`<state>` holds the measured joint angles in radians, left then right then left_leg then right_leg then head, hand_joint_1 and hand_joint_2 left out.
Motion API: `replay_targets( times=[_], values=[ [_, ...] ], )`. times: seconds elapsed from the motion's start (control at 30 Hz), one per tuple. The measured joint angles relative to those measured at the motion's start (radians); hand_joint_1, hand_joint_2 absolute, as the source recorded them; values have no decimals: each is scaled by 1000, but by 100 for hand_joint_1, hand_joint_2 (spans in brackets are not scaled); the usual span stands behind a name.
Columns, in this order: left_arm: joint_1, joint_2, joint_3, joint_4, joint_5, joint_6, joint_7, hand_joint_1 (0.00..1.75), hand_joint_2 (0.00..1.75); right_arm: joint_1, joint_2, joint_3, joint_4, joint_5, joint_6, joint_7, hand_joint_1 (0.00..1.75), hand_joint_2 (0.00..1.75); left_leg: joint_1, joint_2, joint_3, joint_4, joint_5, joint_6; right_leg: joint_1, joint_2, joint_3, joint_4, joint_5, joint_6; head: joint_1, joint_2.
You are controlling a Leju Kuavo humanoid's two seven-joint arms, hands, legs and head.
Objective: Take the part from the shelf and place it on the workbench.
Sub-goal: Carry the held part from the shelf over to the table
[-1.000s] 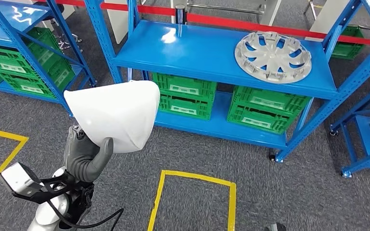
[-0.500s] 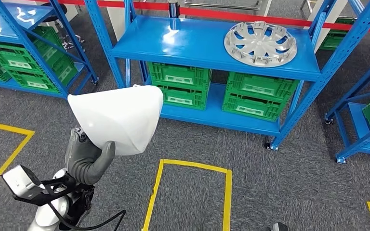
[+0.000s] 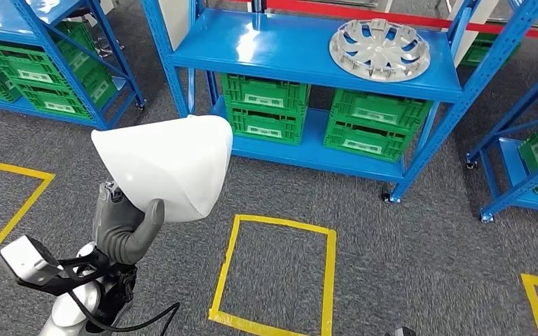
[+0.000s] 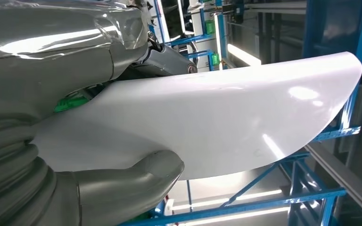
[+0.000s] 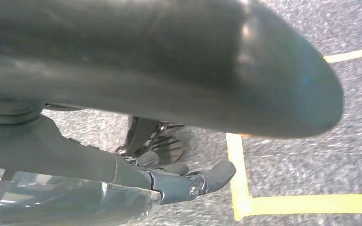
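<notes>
White, glossy part (image 3: 164, 164) is showing at 9 o'clock, gripped by the grey left hand (image 3: 122, 227). Blue shelf (image 3: 308, 52) at 12 o'clock is carrying a silver hubcap (image 3: 379, 50) and green latticed crates (image 3: 315, 119). Dark grey speckled carpet (image 3: 406, 252) is bearing yellow tape lines (image 3: 280, 273) at 6 o'clock. Right hand (image 5: 188, 179) is appearing dark grey.

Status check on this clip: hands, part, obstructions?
Left hand grips smooth white curved shell part, held up. Right hand hangs empty, fingers loosely curled. Blue metal shelf rack ahead; workbench unseen.
</notes>
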<state>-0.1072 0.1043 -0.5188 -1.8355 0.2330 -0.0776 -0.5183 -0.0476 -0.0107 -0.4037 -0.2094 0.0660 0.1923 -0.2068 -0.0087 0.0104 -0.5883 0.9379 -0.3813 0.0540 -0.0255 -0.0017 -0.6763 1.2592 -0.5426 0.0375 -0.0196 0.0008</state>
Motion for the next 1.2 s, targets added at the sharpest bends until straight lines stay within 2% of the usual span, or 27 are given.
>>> replay_targets(
  times=[0.07,0.1,0.17,0.23,0.27,0.3,0.37,0.43,0.47,0.5,0.53,0.57,0.63,0.67,0.7,0.77,0.8,0.83,0.87,0.93,0.97,1.0,1.03,1.07,1.1,1.13,1.2],
  values=[
    [0,0,-1,0,0,0,0,168,175,-1,-1,1,0,0,0,0,0,0,8,1,-36,18,15,-12,-10,0,83,-102,38,30,0,0],
    [0,0,-2,0,0,0,0,168,175,-2,0,1,0,0,0,0,0,0,9,1,-55,31,21,-19,-11,1,132,-176,39,35,2,0],
    [0,0,-3,0,0,0,1,168,175,-3,0,2,0,-1,0,0,0,0,9,1,-80,53,32,-32,-9,5,179,-260,21,26,4,0],
    [1,1,-5,0,2,0,1,168,175,-2,-1,3,0,-1,0,0,0,0,10,0,-89,59,45,-43,-5,7,169,-259,21,7,2,0],
    [1,2,-6,0,3,1,2,168,175,-2,-1,3,0,-1,0,1,0,0,13,-1,-94,65,39,-49,-5,7,164,-258,27,-2,1,0],
    [1,3,-6,0,4,3,2,168,175,-3,0,3,0,-1,0,1,0,0,16,-2,-100,81,17,-54,-6,5,158,-257,35,-14,0,0],
    [1,5,-7,1,5,5,3,168,175,-7,0,5,0,-2,0,1,0,0,19,-4,-124,171,-73,-64,-4,3,143,-257,52,-34,-3,0],
    [1,8,-7,3,6,6,4,168,175,-8,0,7,0,-2,0,1,0,0,20,-6,-149,305,-158,-68,2,2,121,-256,71,-42,-4,0],
    [2,9,-7,5,6,6,4,168,175,-9,-1,7,0,-2,0,1,0,0,20,-6,-149,350,-170,-67,6,1,109,-256,81,-43,-4,0],
    [2,11,-7,7,6,6,4,168,175,-9,-1,8,0,-2,0,1,0,0,20,-6,-134,364,-162,-63,10,1,96,-256,91,-44,-4,0],
    [2,12,-7,9,6,8,4,168,175,-10,-1,9,-1,-3,0,2,0,0,19,-7,-102,341,-141,-57,14,1,84,-256,100,-44,-4,0],
    [2,14,-7,10,6,11,4,168,175,-11,-1,9,-1,-2,0,3,0,0,16,-9,-51,283,-120,-46,17,2,74,-255,109,-44,-4,0],
    [1,15,-6,12,6,21,2,168,175,-14,1,11,-1,-2,-1,6,0,0,8,-13,55,138,-122,-24,20,3,62,-256,126,-38,-3,0],
    [0,16,-4,12,5,30,0,168,175,-16,3,13,-1,-2,-1,8,0,0,2,-14,89,85,-133,-17,17,3,59,-258,135,-32,-3,0],
    [1,17,-1,13,3,39,-1,168,175,-17,4,15,-1,-2,-1,9,0,0,-4,-14,102,57,-142,-14,14,3,56,-260,143,-25,-4,0],
    [2,20,6,15,-1,60,-2,168,175,-18,5,20,-2,-2,-2,10,0,0,-10,-11,101,34,-121,-7,8,2,51,-266,156,-12,-5,0],
    [2,21,10,17,-4,70,-2,168,175,-18,5,22,-2,-3,-1,11,0,0,-10,-9,97,23,-105,-2,7,2,46,-260,147,-13,-5,0],
    [3,21,15,19,-8,82,-1,168,175,-17,5,25,-2,-3,-1,13,0,0,-8,-7,90,12,-88,3,8,2,35,-238,120,-17,-3,0],
    [5,22,19,23,-13,94,0,168,175,-17,5,27,-2,-3,-1,14,0,0,-5,-5,79,5,-73,6,7,2,19,-192,78,-25,-1,0],
    [11,22,29,31,-22,116,2,168,175,-17,3,29,-2,-5,0,17,0,0,-5,-4,47,5,-47,9,7,2,-16,-64,-3,-30,3,0],
    [14,22,34,37,-24,125,4,168,175,-17,2,29,-2,-7,0,17,0,0,-5,-3,30,7,-35,8,6,2,-25,-8,-19,-23,3,0],
    [18,22,39,43,-26,133,6,168,175,-16,0,30,-2,-8,0,18,0,0,-4,-2,12,9,-22,5,4,2,-19,21,-14,-11,3,0],
    [21,22,45,48,-26,138,7,168,175,-16,-2,31,-2,-10,0,18,0,0,-2,-1,-8,14,-11,1,2,1,3,16,7,4,3,0],
    [23,22,49,53,-27,142,8,168,175,-17,-3,31,-2,-11,0,18,0,0,0,-1,-28,21,0,-4,-1,1,42,-24,31,17,3,0],
    [24,22,53,56,-28,145,8,168,175,-18,-4,32,-2,-12,1,18,0,0,1,-1,-48,32,8,-9,-4,1,96,-90,38,23,3,0],
    [24,22,56,59,-28,148,9,168,175,-19,-4,33,-3,-12,1,18,0,0,1,-1,-66,45,15,-15,-3,2,150,-168,29,21,3,0],
    [27,22,64,61,-30,157,10,168,175,-21,-5,34,-5,-13,3,18,0,0,0,1,-87,63,31,-26,1,4,207,-263,-5,5,2,0]
  ],
)
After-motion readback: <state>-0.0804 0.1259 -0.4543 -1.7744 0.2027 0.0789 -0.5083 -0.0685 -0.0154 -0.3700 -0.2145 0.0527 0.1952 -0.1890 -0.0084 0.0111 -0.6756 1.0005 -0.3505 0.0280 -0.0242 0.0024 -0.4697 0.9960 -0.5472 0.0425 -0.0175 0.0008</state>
